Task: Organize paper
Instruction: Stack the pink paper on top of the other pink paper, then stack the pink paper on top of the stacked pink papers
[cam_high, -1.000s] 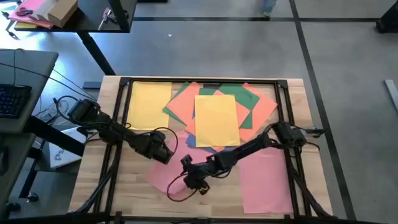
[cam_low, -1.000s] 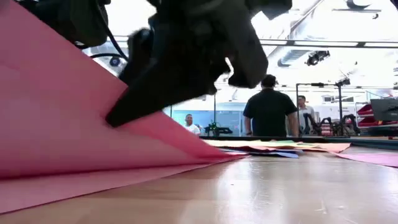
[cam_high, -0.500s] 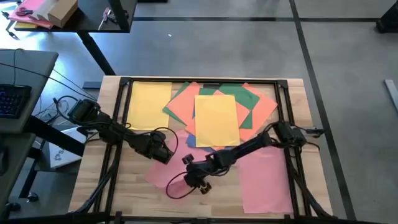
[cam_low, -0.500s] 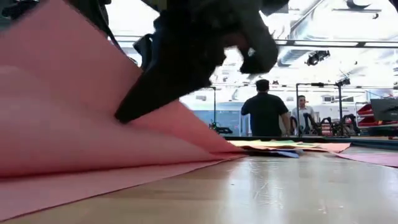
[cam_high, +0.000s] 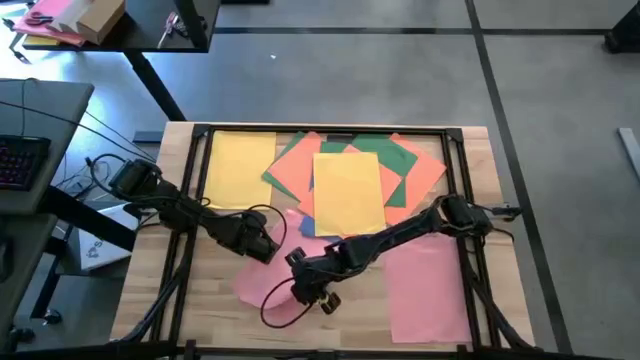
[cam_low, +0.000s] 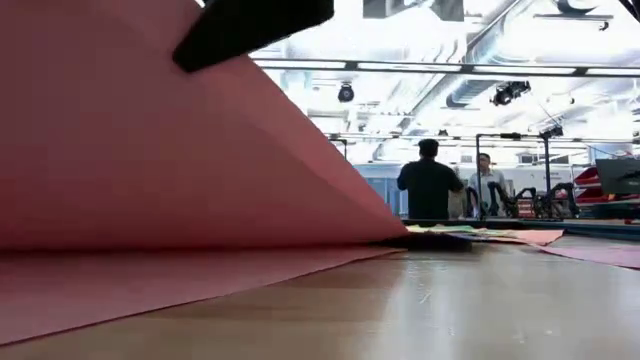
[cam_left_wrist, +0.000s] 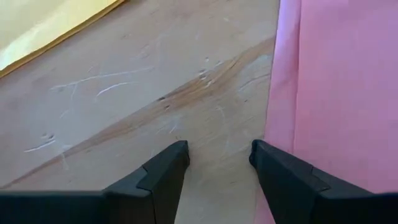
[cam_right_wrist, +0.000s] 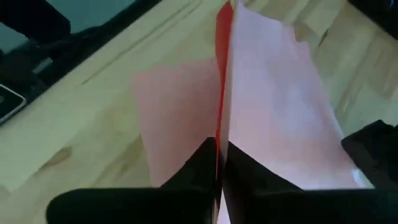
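Lifted higher than a second ago: pink sheet (cam_high: 262, 284) near the table's (cam_high: 150, 290) front edge, curling upward. Pinched edge-on between right gripper (cam_high: 304, 289) fingers, closed on it. Left gripper (cam_high: 262, 246) just beside, jaws apart, over bare wood.

- Moved a little toward the left arm's side of the table (cam_high: 150, 290), compared with one second ago: the right gripper (cam_high: 303, 291), closed on the edge of the pink sheet (cam_high: 262, 286).
- Raised much higher in the low view: the pink sheet (cam_low: 150, 150), now filling most of the left part and reaching the upper edge, where before it covered less of the view.
- Gone almost fully out of the low view: the dark gripper, earlier large at the top centre, now only a dark tip (cam_low: 250, 25) above the sheet.
- Hidden now behind the lifted sheet: one person in the room, seen earlier low at the centre.
- Moved in the high view: the right gripper's dark cable, looped round farther to the left.
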